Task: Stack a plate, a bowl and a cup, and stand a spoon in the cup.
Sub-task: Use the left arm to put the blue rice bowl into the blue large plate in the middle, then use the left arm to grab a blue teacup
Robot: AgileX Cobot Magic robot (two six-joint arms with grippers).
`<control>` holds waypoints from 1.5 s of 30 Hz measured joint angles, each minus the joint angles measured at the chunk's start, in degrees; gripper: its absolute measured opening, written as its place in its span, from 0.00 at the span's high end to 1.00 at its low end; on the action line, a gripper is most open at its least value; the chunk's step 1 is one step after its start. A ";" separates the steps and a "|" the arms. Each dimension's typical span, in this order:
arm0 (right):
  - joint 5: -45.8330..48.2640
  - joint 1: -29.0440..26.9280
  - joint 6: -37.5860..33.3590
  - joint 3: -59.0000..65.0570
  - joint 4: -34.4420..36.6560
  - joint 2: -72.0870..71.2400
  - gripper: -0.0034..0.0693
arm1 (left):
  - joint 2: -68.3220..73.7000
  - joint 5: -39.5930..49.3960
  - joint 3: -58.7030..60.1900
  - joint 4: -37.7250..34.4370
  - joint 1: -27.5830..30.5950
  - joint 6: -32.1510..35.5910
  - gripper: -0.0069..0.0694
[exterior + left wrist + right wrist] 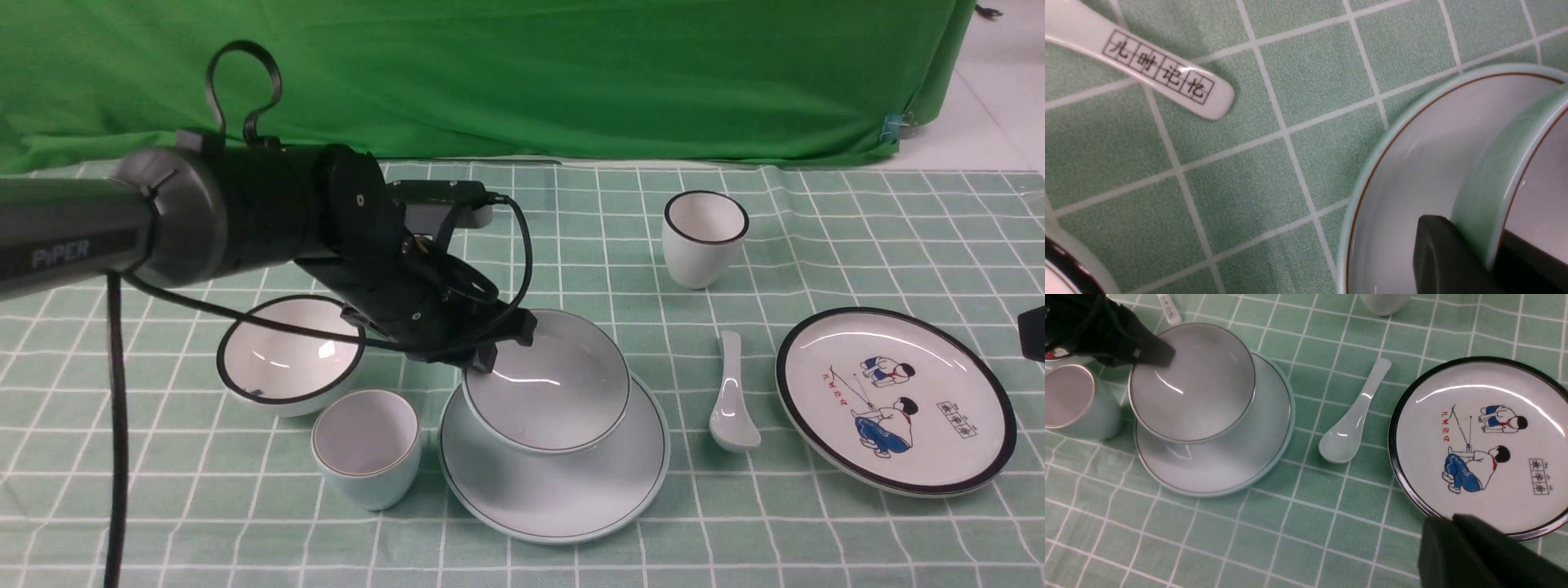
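- Table (816,531): covered with a green checked cloth; all items were laid on it.
- Plate (555,498): pale blue-green, set flat near the front middle of the table and taken as the dial centre for the entries below.
- Bowl (555,392): pale blue-green, held tilted over the plate's 11 o'clock part; contact with the plate could not be told.
- Left pincer (502,347): clenched on the bowl's rim at the bowl's 10 o'clock edge, one finger inside the wall and one outside.
- Cup (367,445): pale blue-green, stood upright just beside the plate at 9 o'clock.
- Spoon (729,400): plain white, laid at 3 o'clock, apart from the plate, its handle pointed to 12 o'clock.
- Right pincer (1449,535): clenched on nothing, held over the near edge of the cartoon plate (898,400), which was set at 3 o'clock beyond the spoon.
- Black-rimmed bowl (290,359): set at 10 o'clock.
- Black-rimmed cup (704,237): stood at 1 o'clock, well apart.
- Printed spoon (1163,77): laid on the cloth, apart from the plate.
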 joint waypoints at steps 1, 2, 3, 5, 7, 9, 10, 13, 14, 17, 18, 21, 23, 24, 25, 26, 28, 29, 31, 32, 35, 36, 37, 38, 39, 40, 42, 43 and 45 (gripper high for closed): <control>0.00 0.00 0.00 0.00 0.00 0.00 0.87 | 0.24 -0.05 0.00 -1.05 0.00 0.00 0.88; 0.00 0.00 0.00 0.00 0.00 0.00 0.87 | 0.75 -0.05 0.00 -2.06 0.00 0.18 0.88; 0.00 0.00 0.00 0.00 0.00 0.00 0.87 | 1.20 0.02 0.00 -2.67 0.00 0.22 0.88; 0.00 0.00 0.00 0.00 0.00 0.00 0.86 | 2.17 0.60 0.00 -4.05 0.00 0.38 0.87; 0.00 0.00 0.00 0.00 0.00 0.00 0.86 | 2.85 1.21 0.00 -4.70 0.00 0.96 0.87; 0.00 0.00 0.00 0.00 0.00 0.00 0.86 | 3.19 1.87 0.05 -4.92 0.00 1.20 0.87; 0.00 0.00 0.00 0.00 0.00 0.00 0.86 | 3.35 2.31 0.05 -5.31 0.00 1.47 0.87; 0.00 0.00 0.00 0.00 0.00 0.00 0.86 | 3.35 2.36 0.05 -5.55 0.00 2.84 0.86; 0.00 0.00 0.00 0.00 0.00 0.00 0.86 | 3.35 2.41 0.05 -5.55 0.00 3.01 0.85; 0.00 0.00 0.00 0.00 0.00 0.00 0.86 | 3.27 2.66 -0.07 -5.60 0.00 3.87 0.74; 0.00 0.00 0.00 0.00 0.00 0.00 0.86 | 3.26 2.75 -0.14 -5.60 0.00 3.87 0.73; 0.00 0.00 0.00 0.00 0.00 0.00 0.86 | 1.73 5.90 -2.08 -4.37 0.00 3.87 0.53; 0.00 0.00 0.00 0.00 0.00 0.00 0.85 | -0.63 10.15 -4.84 -1.28 0.00 2.20 0.41; 0.00 0.00 0.00 0.00 0.00 0.00 0.85 | -2.17 13.07 -6.25 1.91 0.00 0.44 0.37; 0.00 0.00 0.00 0.00 0.00 0.00 0.85 | -4.01 16.23 -7.20 5.56 0.00 -2.22 0.36; 0.00 0.00 0.00 0.00 0.00 0.00 0.85 | -5.40 18.51 -7.44 9.90 0.00 -4.15 0.37; 0.00 0.00 0.00 0.00 0.00 0.00 0.85 | -8.50 23.01 -6.99 17.14 0.09 -8.07 0.43; 0.00 0.00 0.00 0.00 0.00 0.00 0.85 | -10.23 24.82 -6.15 20.13 0.30 -9.77 0.48; 0.00 0.00 0.00 0.00 0.00 0.00 0.85 | -13.40 26.97 -3.81 23.38 1.17 -12.47 0.58; 0.00 0.00 0.00 0.00 0.00 0.00 0.85 | -15.20 27.72 -1.67 24.07 1.93 -13.53 0.66; 0.00 0.00 0.00 0.00 0.00 0.00 0.85 | -20.71 25.92 4.72 21.56 5.04 -15.17 0.84; 0.00 0.00 0.00 0.00 0.00 0.00 0.84 | -21.83 24.11 6.58 19.89 5.58 -14.33 0.87; 0.00 0.00 0.00 0.00 0.00 0.00 0.84 | -22.56 22.10 8.18 17.96 5.83 -12.60 0.87; 0.00 0.00 0.00 0.00 0.00 0.00 0.84 | -22.68 20.68 8.93 17.02 5.83 -11.97 0.87; 0.00 0.00 0.00 0.00 0.00 0.00 0.83 | -22.53 19.50 9.27 16.31 5.83 -11.22 0.85; 0.00 0.00 0.00 0.00 0.00 0.00 0.83 | -22.42 19.21 9.35 16.18 5.83 -11.17 0.84; 0.00 0.00 0.00 0.00 0.00 0.00 0.83 | -21.36 17.74 9.67 17.06 5.83 -10.88 0.74; 0.00 0.00 0.00 0.00 0.00 0.00 0.83 | -21.24 17.74 9.67 17.17 5.83 -10.88 0.73; 0.00 0.00 0.00 0.00 0.05 0.00 0.83 | -19.40 17.10 9.72 18.19 5.88 -11.43 0.58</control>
